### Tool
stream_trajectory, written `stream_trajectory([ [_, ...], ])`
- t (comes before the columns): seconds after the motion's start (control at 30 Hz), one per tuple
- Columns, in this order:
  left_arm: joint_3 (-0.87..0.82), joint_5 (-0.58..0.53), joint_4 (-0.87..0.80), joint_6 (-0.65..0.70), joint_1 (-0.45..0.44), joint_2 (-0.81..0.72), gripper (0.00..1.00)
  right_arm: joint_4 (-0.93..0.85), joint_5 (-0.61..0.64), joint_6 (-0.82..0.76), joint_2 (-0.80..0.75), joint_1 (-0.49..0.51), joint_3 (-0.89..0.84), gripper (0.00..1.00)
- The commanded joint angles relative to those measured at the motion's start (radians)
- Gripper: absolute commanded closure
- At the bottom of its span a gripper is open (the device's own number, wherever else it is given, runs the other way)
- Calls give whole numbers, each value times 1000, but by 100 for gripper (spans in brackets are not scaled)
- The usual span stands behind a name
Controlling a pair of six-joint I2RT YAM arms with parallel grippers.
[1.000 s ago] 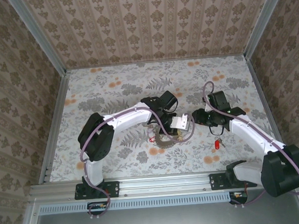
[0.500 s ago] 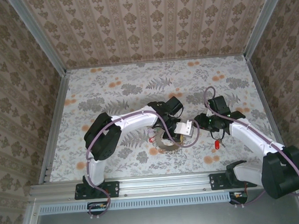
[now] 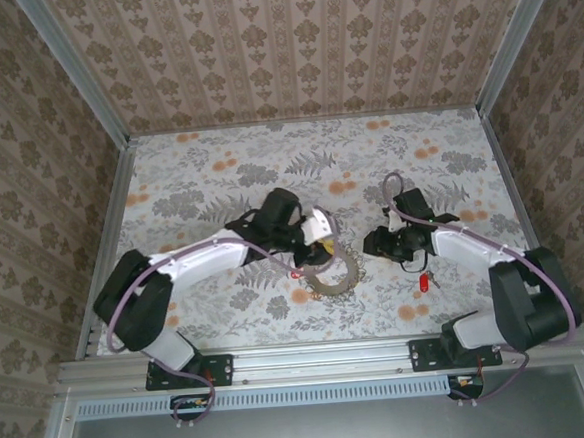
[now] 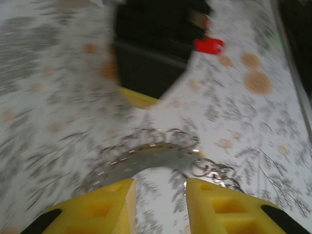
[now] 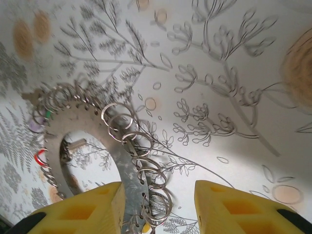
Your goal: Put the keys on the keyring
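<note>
The keyring [image 3: 334, 274] is a flat silvery arc hung with many small wire rings, lying on the flowered table between the arms. My left gripper [image 3: 323, 235] hovers at its far-left side. Its yellow fingers stand open in the left wrist view, where this gripper [image 4: 161, 195] has the keyring's arc [image 4: 146, 158] just beyond its tips and nothing between them. My right gripper [image 3: 374, 241] is at the ring's right. It is open [image 5: 158, 195] with the keyring's band [image 5: 122, 161] lying between the fingers, close to the left one. A red key [image 3: 424, 283] lies apart on the table, and the same red key [image 4: 208, 45] appears beyond the right gripper.
Patterned walls close in the table [image 3: 219, 174] on three sides, with a metal rail [image 3: 302, 357] along the near edge. A small red ring [image 5: 39, 157] and a green bit [image 5: 47, 114] sit on the keyring's far end.
The left gripper has opened and drawn back left and away from the keyring, its arm swinging left. The right gripper has shifted left toward the ring.
</note>
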Motion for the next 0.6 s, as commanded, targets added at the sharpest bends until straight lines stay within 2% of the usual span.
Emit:
stream_trajectory([
  [0.0,-84,-70,150,-312,37,-49,67,20,-47,-6,71,45,37,57],
  [0.1,-105,-84,97,-439,68,-62,66,30,-39,-7,114,73,48,56],
  [0.23,-95,-42,20,-503,76,-35,65,41,-44,-15,146,86,47,56],
  [0.4,-62,-5,-58,-530,73,45,66,48,-76,-32,171,95,50,61],
  [0.57,-29,-17,-127,-533,73,125,68,66,-88,-36,202,99,41,64],
])
